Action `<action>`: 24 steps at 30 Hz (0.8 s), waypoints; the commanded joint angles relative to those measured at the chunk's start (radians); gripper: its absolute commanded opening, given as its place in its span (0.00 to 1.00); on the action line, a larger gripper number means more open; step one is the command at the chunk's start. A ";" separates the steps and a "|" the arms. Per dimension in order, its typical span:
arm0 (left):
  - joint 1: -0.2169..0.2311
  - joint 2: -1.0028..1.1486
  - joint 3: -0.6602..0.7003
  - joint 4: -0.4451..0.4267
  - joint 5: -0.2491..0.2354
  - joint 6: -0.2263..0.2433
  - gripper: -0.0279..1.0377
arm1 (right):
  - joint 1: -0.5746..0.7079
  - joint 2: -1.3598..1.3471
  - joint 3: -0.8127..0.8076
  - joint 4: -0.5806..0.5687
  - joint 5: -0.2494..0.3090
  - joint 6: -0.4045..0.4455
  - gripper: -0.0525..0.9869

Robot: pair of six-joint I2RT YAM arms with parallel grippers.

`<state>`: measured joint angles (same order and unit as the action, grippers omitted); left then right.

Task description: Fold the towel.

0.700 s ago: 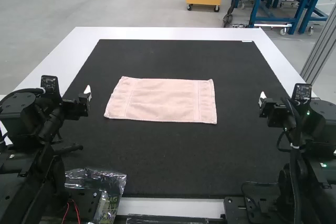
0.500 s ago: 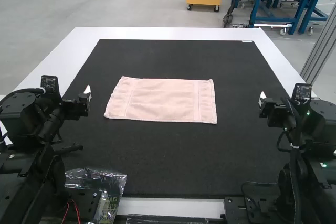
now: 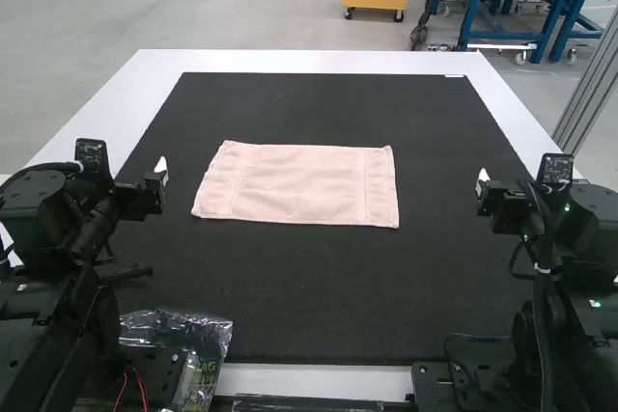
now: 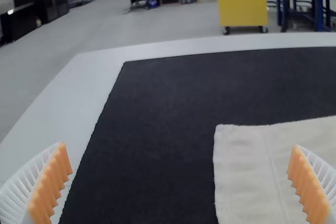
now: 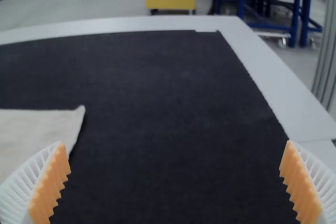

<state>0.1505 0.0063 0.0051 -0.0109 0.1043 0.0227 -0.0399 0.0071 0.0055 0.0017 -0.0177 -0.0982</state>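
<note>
"Zero movement that I can notice: both arms and the towel (image 3: 299, 183) stay exactly as in the two earlier views. What does it mean for our task?"

"It means, I think, that the folding has not advanced, and the first grasp is still to be made."

"Then please go from left to right. How is the left claw (image 4: 180, 148)?"

"It is wide open, the two fingers well apart, and it has hold of nothing. It stands beside the left end of the towel, near but not touching."

"And the towel itself?"

"It lies flat on the black mat (image 3: 328, 287), which covers most of the worktop (image 3: 87, 127). It is spread between the two claws, closer to the left one, with its long sides running from left to right. Whether it is one layer or more, I cannot tell."

"After this comes the right claw (image 5: 175, 142), yes?"

"Yes, also wide open and also empty. It stands well apart from the right end of the towel, so it would have the longer way to a corner."

"What would you advise?"

"Probably both should go to corners along one edge; with a cloth so thin, a claw held too high could close on nothing"
</note>
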 commanded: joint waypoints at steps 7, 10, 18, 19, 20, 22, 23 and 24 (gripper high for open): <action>-0.002 -0.006 -0.007 0.008 -0.005 0.014 0.94 | -0.009 -0.007 -0.006 0.004 -0.014 -0.015 0.94; -0.002 -0.006 -0.007 0.055 -0.005 0.120 0.93 | -0.011 -0.007 -0.006 0.096 -0.013 -0.064 0.94; 0.000 -0.006 -0.004 0.210 -0.049 0.261 0.92 | -0.012 -0.007 -0.006 0.207 -0.028 -0.475 0.93; -0.002 -0.006 -0.004 0.230 -0.057 0.279 0.92 | -0.011 -0.007 -0.004 0.222 -0.074 -0.475 0.93; 0.000 -0.006 -0.004 0.252 -0.058 0.284 0.92 | -0.012 -0.007 -0.002 0.248 -0.110 -0.472 0.93; -0.002 -0.006 -0.002 0.285 -0.057 0.283 0.92 | -0.012 -0.007 -0.001 0.288 -0.110 -0.462 0.93; -0.002 -0.006 0.001 0.293 -0.051 0.283 0.92 | -0.012 -0.007 0.007 0.299 -0.110 -0.448 0.93; -0.002 -0.006 0.010 0.293 -0.048 0.283 0.92 | -0.012 -0.007 0.019 0.300 -0.108 -0.437 0.93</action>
<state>0.1505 0.0063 0.0055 0.2703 0.0669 0.2703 -0.0406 0.0074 0.0055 0.2852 -0.0887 -0.5121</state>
